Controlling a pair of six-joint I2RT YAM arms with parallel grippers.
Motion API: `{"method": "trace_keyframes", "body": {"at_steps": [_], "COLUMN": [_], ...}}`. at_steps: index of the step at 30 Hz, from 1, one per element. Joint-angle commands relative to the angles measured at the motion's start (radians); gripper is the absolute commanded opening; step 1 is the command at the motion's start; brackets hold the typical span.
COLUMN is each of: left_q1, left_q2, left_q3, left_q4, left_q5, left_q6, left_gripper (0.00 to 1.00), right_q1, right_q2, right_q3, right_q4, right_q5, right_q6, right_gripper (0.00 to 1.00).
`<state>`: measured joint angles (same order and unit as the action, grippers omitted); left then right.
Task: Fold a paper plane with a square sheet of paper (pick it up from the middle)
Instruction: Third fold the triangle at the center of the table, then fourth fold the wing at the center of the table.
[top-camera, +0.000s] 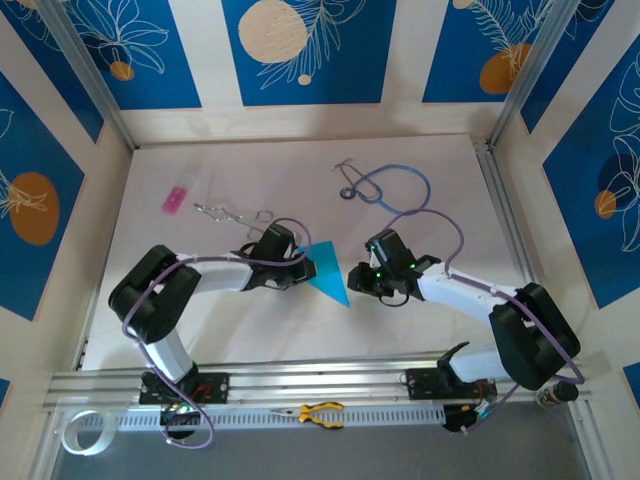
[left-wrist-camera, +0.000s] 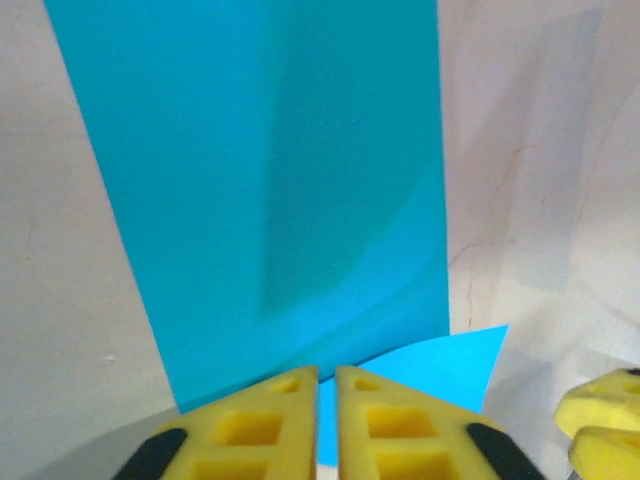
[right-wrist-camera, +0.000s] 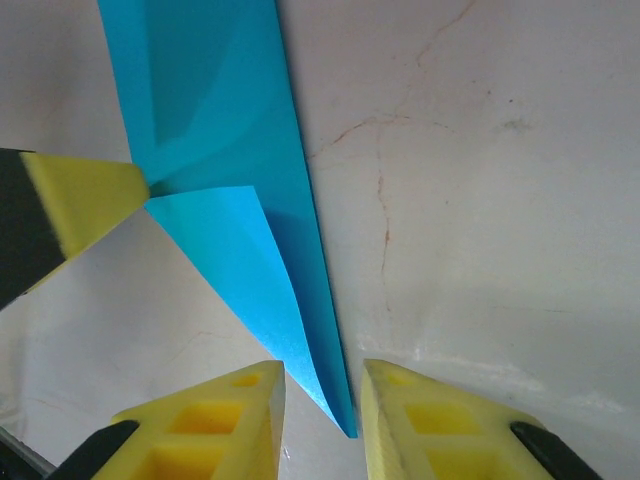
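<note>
Cyan paper plane (top-camera: 326, 270), no markings

No readable text, label, brand, number or sign anywhere: not on the walls, not on the table, not on the arms.

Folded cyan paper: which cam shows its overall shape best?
Top external: the whole pointed folded paper lies between both hands. Left wrist shows a close-up of its broad panel; right wrist shows its pointed tip and creases.
</note>
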<state>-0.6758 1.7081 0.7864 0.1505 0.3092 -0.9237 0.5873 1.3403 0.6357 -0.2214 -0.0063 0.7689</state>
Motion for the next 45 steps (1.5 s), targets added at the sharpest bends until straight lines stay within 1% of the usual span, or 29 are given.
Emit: {"method": "trace_keyframes", "body": {"at_steps": [1, 3, 9, 13, 17, 22, 26, 31, 37, 40, 42, 45], "left_q1": [0.000, 0.006, 0.045, 0.079, 0.100, 0.110, 0.114, 0.125, 0.134, 0.136, 0.137, 0.141], "left_q2": [-0.049, -0.071, -0.134, -0.139, -0.118, -0.087, -0.071, -0.067, -0.064, -0.061, -0.064, -0.067], "left_q3": [0.025, 0.020, -0.001, -0.010, -0.011, -0.012, -0.013, -0.013, -0.012, -0.010, -0.011, -0.013], "left_q4": [-0.062, -0.080, -0.128, -0.133, -0.106, -0.059, -0.048, -0.057, -0.065, -0.065, -0.068, -0.071], "left_q5": [-0.024, -0.038, -0.057, -0.012, 0.058, 0.109, 0.126, 0.133, 0.136, 0.141, 0.142, 0.140], "left_q6": [0.059, 0.074, 0.102, 0.099, 0.079, 0.048, 0.037, 0.039, 0.042, 0.042, 0.042, 0.042], "left_gripper": [0.19, 0.23, 0.32, 0.36, 0.40, 0.40, 0.40, 0.40, 0.40, 0.40, 0.40, 0.40], "right_q1": [0.000, -0.003, -0.017, -0.019, -0.023, -0.024, -0.029, -0.042, -0.047, -0.049, -0.049, -0.052], "right_q2": [0.012, 0.020, 0.050, 0.064, 0.083, 0.148, 0.205, 0.261, 0.294, 0.301, 0.289, 0.264], "right_q3": [0.008, 0.011, 0.021, 0.017, 0.021, 0.071, 0.120, 0.158, 0.168, 0.166, 0.160, 0.154], "right_q4": [0.012, 0.021, 0.056, 0.085, 0.132, 0.138, 0.117, 0.091, 0.097, 0.109, 0.115, 0.117], "right_q5": [-0.001, -0.012, -0.059, -0.070, -0.119, -0.166, -0.156, -0.147, -0.184, -0.198, -0.195, -0.195], "right_q6": [0.019, 0.021, 0.019, 0.028, 0.018, -0.012, -0.039, -0.061, -0.081, -0.082, -0.079, -0.086], "right_gripper": [0.28, 0.28, 0.29, 0.32, 0.33, 0.34, 0.34, 0.34, 0.33, 0.30, 0.25, 0.20]}}
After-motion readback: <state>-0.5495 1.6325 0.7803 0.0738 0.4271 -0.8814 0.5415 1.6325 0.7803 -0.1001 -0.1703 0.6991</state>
